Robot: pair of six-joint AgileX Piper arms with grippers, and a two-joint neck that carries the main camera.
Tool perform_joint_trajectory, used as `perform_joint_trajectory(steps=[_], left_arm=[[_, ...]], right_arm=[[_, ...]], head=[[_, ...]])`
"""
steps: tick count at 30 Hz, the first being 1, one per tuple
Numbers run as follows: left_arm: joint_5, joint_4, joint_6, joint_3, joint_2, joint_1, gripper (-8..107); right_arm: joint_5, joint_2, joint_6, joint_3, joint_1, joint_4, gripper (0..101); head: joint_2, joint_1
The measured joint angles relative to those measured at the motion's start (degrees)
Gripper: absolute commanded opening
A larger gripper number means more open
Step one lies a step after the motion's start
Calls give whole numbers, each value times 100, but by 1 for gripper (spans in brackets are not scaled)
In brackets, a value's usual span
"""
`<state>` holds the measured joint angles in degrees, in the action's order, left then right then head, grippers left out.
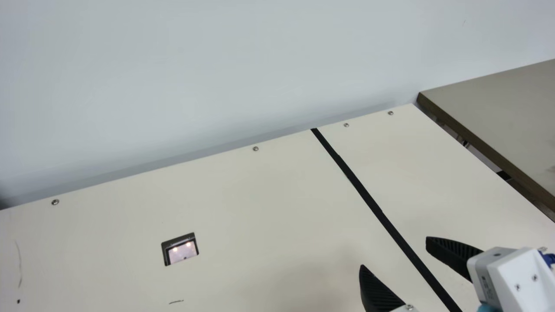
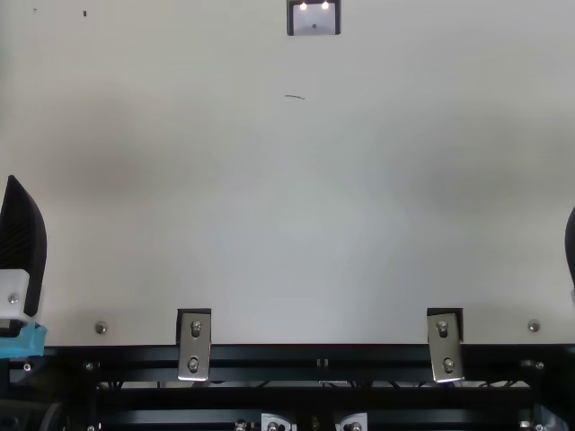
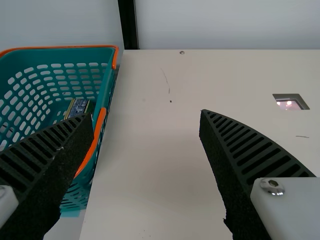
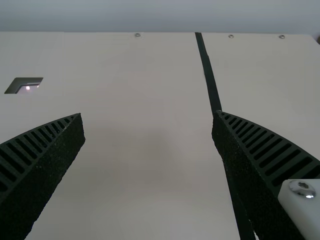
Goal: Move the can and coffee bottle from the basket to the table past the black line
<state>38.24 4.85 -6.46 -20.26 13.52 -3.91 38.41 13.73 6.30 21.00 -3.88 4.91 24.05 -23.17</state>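
Jaws stand wide apart on both arms, holding nothing; transfer judged to be at its start.

Dark, yellow-edged item (image 3: 77,107) lies inside the teal basket (image 3: 60,47), near the side wall closest to the table (image 1: 260,208); whether it is the can or the coffee bottle cannot be told. Its removal is left to do, and neither delivery past the black line (image 1: 373,203) appears made. Left gripper (image 3: 146,115) hangs near the basket, one finger overlapping it in the left wrist view; the raised orange rim is the likely obstacle to reaching in. Right gripper (image 4: 148,114) hangs at the line, its fingers to either side of it in the main view. Between basket and line, the tabletop has a square cutout (image 1: 182,250), best avoided if an item is set down midway. A second table (image 1: 511,112) lies beyond the right side.
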Motion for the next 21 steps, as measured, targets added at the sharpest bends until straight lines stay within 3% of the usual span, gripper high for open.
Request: perform_joint_trajectory(steps=[10,21], left_arm=[[0,0,0,0,0,0,90],[0,0,0,0,0,0,90]], right_arm=[[249,265,-272,1039,69,-4,101],[1249,525,-923,2726,274,44,101]], head=[[0,0],[0,0]])
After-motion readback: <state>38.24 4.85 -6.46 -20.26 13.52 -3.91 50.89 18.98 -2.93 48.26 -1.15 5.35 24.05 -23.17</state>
